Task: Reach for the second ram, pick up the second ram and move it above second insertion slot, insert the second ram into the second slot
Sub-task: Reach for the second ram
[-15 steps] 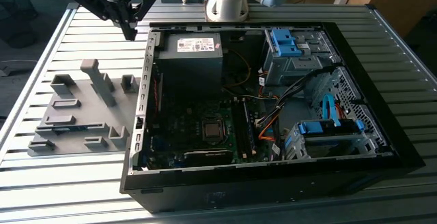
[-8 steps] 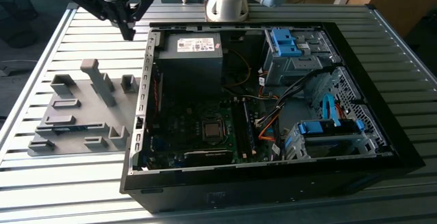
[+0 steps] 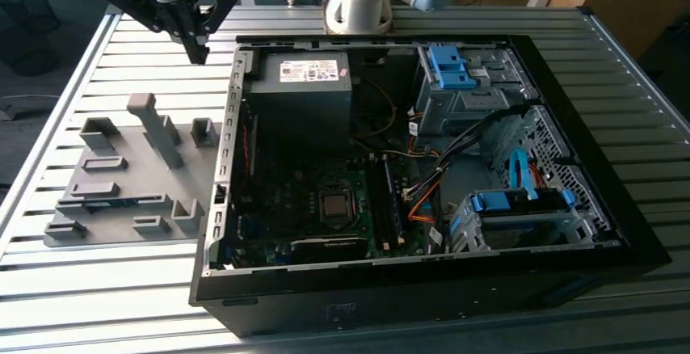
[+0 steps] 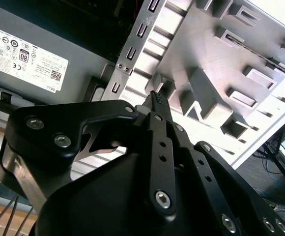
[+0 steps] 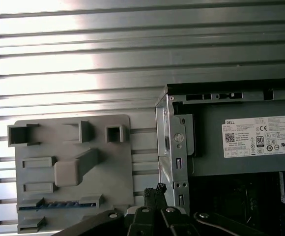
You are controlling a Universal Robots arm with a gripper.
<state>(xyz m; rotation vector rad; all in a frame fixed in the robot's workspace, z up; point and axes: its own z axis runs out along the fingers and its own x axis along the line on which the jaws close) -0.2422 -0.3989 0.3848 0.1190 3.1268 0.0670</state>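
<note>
Gripper (image 3: pixel 197 47) hangs above slatted tabletop (image 3: pixel 108 305), at exterior view's left of open computer case (image 3: pixel 431 305), near corner by power supply (image 3: pixel 307 87); jaws clenched, fingertips (image 4: pixel 157 100) together, nothing held; second ram (image 5: pixel 59 203) sits in slotted holder on grey fixture plate (image 3: pixel 145 180) beside case, well apart from gripper; blue-green edge visible in first wrist view.

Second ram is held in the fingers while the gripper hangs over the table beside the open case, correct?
Not held. In the first wrist view the second ram lies in the grey holder, and the gripper carries nothing. The rest is right: the gripper hangs over the table beside the open case.
</note>
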